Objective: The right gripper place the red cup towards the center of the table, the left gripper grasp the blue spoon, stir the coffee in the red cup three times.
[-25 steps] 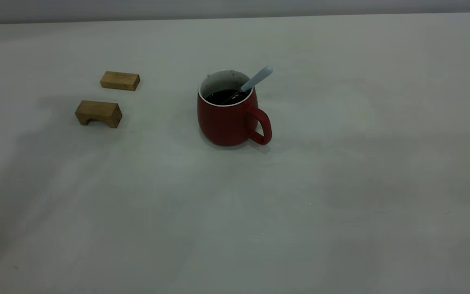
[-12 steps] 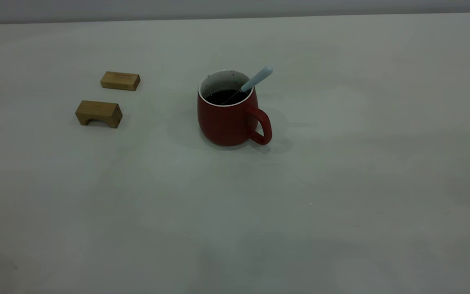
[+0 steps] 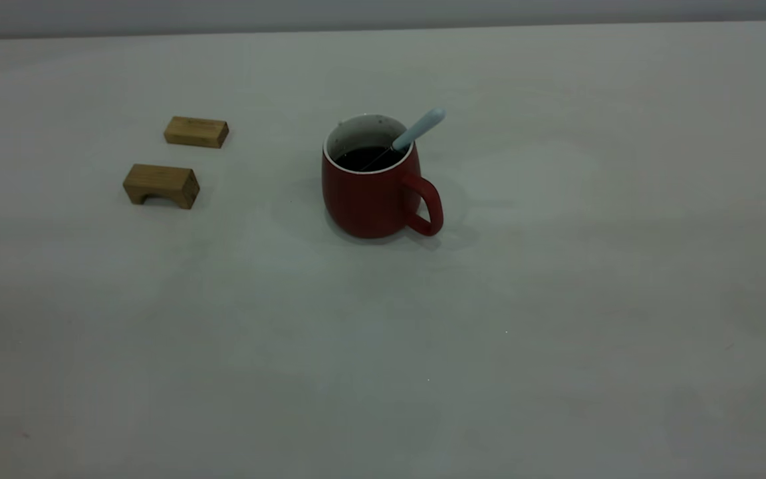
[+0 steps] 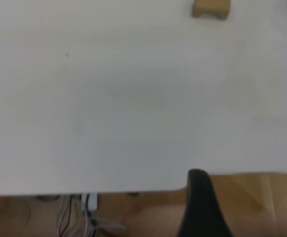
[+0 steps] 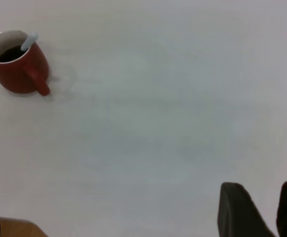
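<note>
The table lies open around the red cup; two wooden blocks stand well left

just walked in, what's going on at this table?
Nothing is being handled at this moment. The red cup stands near the middle of the table, with coffee in it and the blue spoon leaning on its rim, bowl in the liquid. Two wooden blocks sit off to one side. Both arms are pulled back near the table edge: the right claw is partly shut and well clear of the cup; of the left claw, only one finger shows.
</note>
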Robot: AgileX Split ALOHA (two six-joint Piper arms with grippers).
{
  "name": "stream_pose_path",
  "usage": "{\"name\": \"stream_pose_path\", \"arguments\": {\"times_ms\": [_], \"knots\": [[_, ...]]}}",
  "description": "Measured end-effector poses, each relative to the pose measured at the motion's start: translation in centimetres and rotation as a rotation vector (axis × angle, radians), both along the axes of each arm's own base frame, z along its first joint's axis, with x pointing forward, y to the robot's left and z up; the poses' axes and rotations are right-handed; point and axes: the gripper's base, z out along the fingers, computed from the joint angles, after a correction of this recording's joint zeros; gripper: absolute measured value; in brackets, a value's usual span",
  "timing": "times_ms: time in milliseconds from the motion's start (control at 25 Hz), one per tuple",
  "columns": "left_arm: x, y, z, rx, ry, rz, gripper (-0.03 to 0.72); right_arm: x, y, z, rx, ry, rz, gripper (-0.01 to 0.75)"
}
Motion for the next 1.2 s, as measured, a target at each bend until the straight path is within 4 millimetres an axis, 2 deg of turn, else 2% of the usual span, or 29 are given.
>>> {"name": "stream_pose_path", "arguments": {"times_ms": [160,400,1200], "knots": [[-0.7,0.0,-0.9,-0.002,-0.045,-0.013,0.57,0.0,0.0,0.0,0.0,0.0,0.0,0.237],[-2.0,0.0,-1.2,0.002,-0.134,-0.021,0.57,0.0,0.0,0.0,0.0,0.0,0.0,0.237],[-2.1,0.0,-1.2,0.002,-0.14,-0.021,0.571,0.0,0.0,0.0,0.0,0.0,0.0,0.237]]}}
